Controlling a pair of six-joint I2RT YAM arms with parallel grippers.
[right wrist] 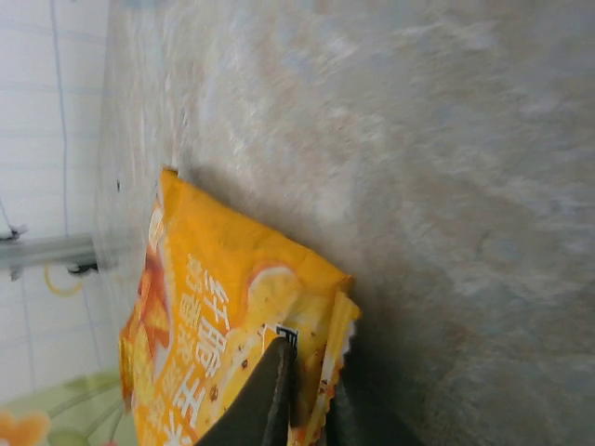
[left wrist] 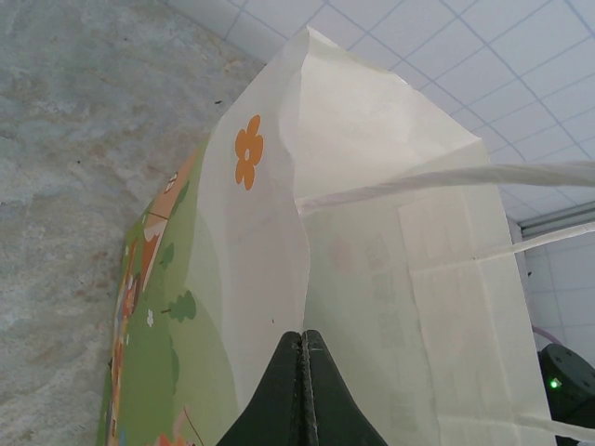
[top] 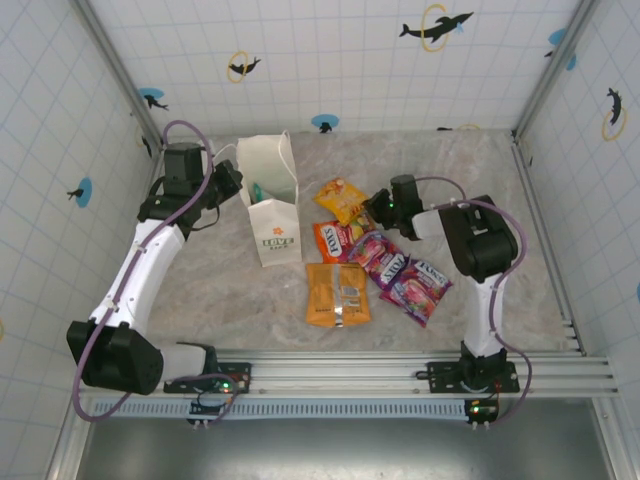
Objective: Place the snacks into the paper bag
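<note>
Both arms reaching forward, left claw clamped, right claw clamped

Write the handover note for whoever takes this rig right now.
Left gripper: shut on the rim of the paper bag, which stands open.
Right gripper: shut on an edge of the yellow packet, right of the bag.
Done: something teal, likely a packet, sits inside the bag.
Left: the yellow packet, then the red-orange packet, orange packet and two magenta packets lying on the table.
</note>
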